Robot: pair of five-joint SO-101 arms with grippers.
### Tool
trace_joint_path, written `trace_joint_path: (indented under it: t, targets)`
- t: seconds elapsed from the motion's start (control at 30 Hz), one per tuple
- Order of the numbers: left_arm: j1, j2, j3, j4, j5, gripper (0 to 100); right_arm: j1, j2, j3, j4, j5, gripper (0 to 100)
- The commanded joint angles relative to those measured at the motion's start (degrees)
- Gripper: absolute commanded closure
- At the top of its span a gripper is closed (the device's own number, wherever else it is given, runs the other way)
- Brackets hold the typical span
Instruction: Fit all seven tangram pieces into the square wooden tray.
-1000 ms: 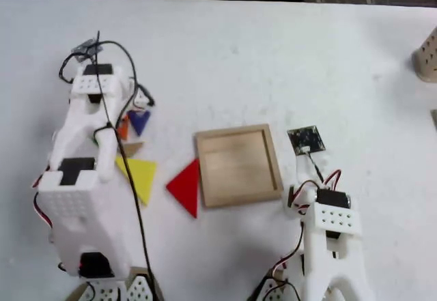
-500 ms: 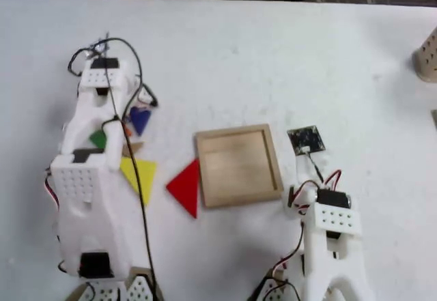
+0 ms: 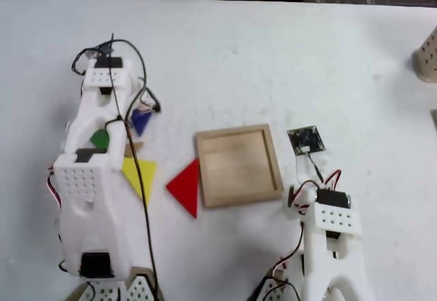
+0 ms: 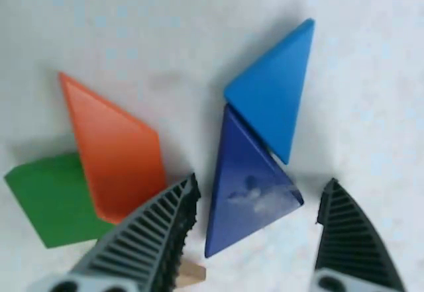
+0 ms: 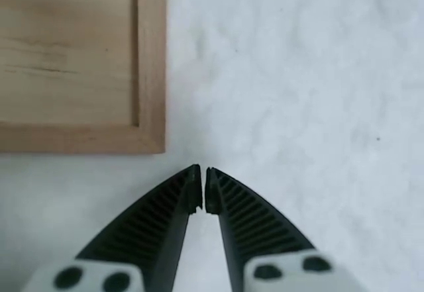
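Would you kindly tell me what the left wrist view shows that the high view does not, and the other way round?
Left wrist view: the left jaws open on either side of the dark blue triangle, the light blue triangle touching its tip, and the orange parallelogram next to the green piece. High view: the empty wooden tray, the red triangle beside its edge, the yellow triangle, and the right arm near the tray. Both: the dark blue triangle and the green piece.

Seven tangram pieces: red (image 3: 186,186), yellow (image 3: 140,175), green (image 4: 46,199), orange (image 4: 116,153), light blue (image 4: 271,87), dark blue (image 4: 245,186), tan (image 3: 133,147). One wooden tray (image 3: 235,131). Two arms, left (image 3: 89,185) and right (image 3: 332,229).
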Motion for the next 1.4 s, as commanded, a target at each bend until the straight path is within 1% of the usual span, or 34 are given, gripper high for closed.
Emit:
trace_joint_path:
  t: [0.0, 0.07, 0.13, 0.2, 0.27, 0.3, 0.5, 0.7, 0.9, 1.03, 1.13, 1.17, 1.23, 1.27, 1.37]
  targets:
    - [1.9, 0.2, -1.1, 1.4, 0.2, 70, -0.7, -1.5, -0.3, -0.5, 0.9, 98.1]
    - [1.9, 0.2, -1.1, 1.3, 0.2, 75, -0.7, -1.5, -0.3, -0.5, 0.9, 98.1]
    - [1.9, 0.3, -1.1, 0.5, 0.0, 84, -0.7, -1.5, -0.3, -0.5, 0.9, 98.1]
    - [1.7, 0.3, -0.7, -1.0, -3.3, 89, -0.7, -1.5, -0.3, -0.5, 0.9, 98.1]
    - [1.8, 0.3, -0.7, -1.1, -7.0, 89, -0.7, -1.5, -0.3, -0.5, 0.9, 98.1]
    - [2.0, 0.3, -0.7, -1.1, -7.6, 88, -0.7, -1.5, -0.3, -0.5, 0.9, 98.1]
    - [2.1, 0.2, -0.6, -1.0, -7.8, 89, -0.7, -1.5, -0.3, -0.5, 0.9, 98.1]
    - [4.1, -0.2, -1.1, 0.7, -8.0, 89, -0.7, -1.5, -0.3, -0.7, 0.9, 98.1]
    - [3.7, -0.7, -1.0, 1.1, -8.0, 89, -0.7, -1.5, -0.3, -0.7, 0.9, 98.1]
    - [4.8, -3.2, 0.8, 3.0, -8.0, 89, -0.7, -1.5, -0.3, -0.7, 0.9, 98.1]
    - [6.2, -5.4, 3.5, 2.8, -8.0, 89, -0.7, -1.5, -0.3, -0.7, 0.9, 98.1]
    - [6.3, -6.1, 4.5, 2.6, -8.0, 91, -0.7, -1.5, -0.3, -0.7, 0.9, 98.1]
    - [6.5, -7.0, 5.9, 1.8, -8.3, 99, -0.7, -1.5, -0.3, -0.7, 0.9, 98.1]
    - [6.7, -7.3, 6.6, 1.7, -9.1, 97, -0.7, -1.5, -0.3, -0.7, 0.9, 98.1]
    - [7.2, -8.4, 9.6, 0.3, -10.8, 98, -0.7, -1.5, -0.3, -0.7, 0.9, 98.1]
